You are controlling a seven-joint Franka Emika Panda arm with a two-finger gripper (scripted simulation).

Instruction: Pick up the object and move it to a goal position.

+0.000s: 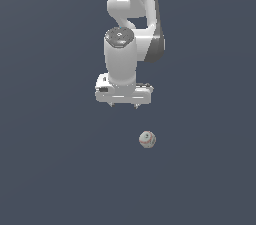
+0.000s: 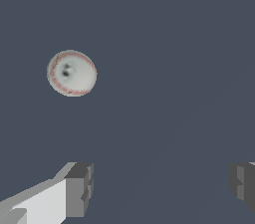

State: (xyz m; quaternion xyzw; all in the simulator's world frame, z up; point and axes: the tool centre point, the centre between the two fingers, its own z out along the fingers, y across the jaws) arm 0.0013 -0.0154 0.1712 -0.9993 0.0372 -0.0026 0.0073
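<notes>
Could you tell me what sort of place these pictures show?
Most likely a bare simulated test scene, not a real room: a flat, featureless dark grey floor, a smoothly rendered white robot arm with its gripper open, and a lone baseball lying apart from it.

You are looking at one flat, unbroken ground surface (image 1: 50, 169) in a dull slate blue-grey, and it fills the exterior view from edge to edge. You cannot tell whether it is a floor or a raised top, since no edge, wall, window or furniture shows. The light is soft and even. In the wrist view the same surface (image 2: 174, 44) carries a faint diagonal change of tone, slightly paler to one side.
</notes>
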